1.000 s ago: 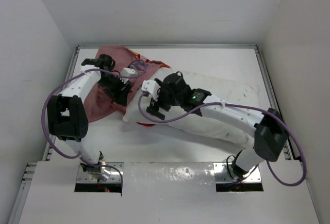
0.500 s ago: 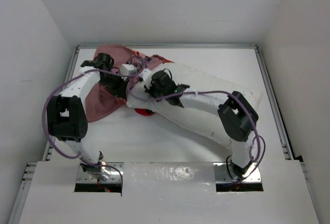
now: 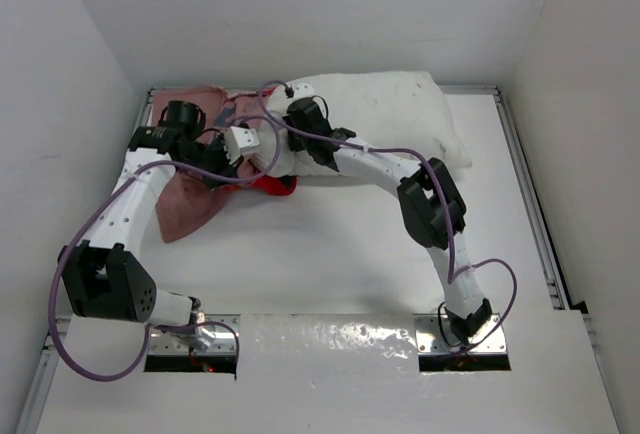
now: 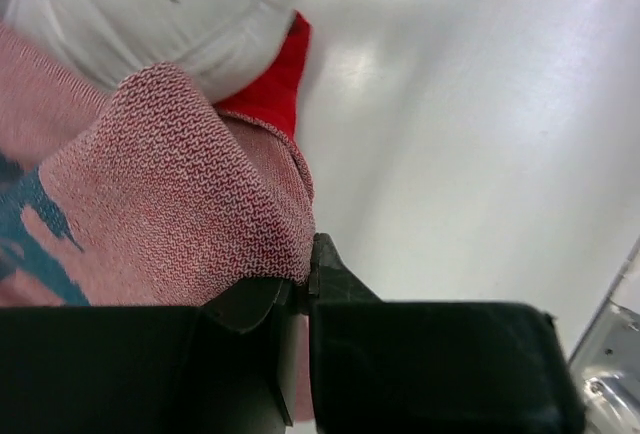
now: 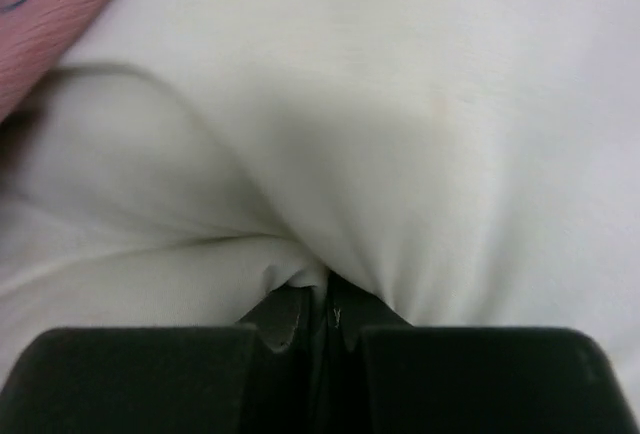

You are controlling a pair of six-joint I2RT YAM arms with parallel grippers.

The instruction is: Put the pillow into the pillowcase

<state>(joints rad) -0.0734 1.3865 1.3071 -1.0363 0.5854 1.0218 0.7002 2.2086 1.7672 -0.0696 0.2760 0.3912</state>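
**Q:** Left side, quick?
**A:** My left tool (image 4: 305, 284) is clamped on the pillowcase (image 4: 180, 204). A fold of the faded pink weave is caught between the jaws, which are pressed together on it.

**Q:** Right side?
**A:** My right tool (image 5: 320, 299) is clamped on the pillow (image 5: 400, 134). A tuck of white cloth is drawn into the closed jaws.

**Q:** Where's the pillow?
**A:** Far side of the bench (image 3: 350, 254), along the back edge, running from about the middle out to the right. Most of it is bare white, outside the case. Its left end meets the pillowcase.

**Q:** And the pillowcase?
**A:** Far left of the bench, crumpled, mostly pink inside up, spreading toward the near left. A bright red bit shows on the near side of the pillow's left end. The left wrist view also shows a blue patch of print at its left edge.

**Q:** Is that end of the pillow inside the case?
**A:** Cannot tell. From above, my arms cover the spot where they meet.

**Q:** Arms?
**A:** My left arm (image 3: 135, 209) reaches up from the near left. My right arm (image 3: 430, 209) bends across from the near right. Both tools sit near each other at the pillow's left end.
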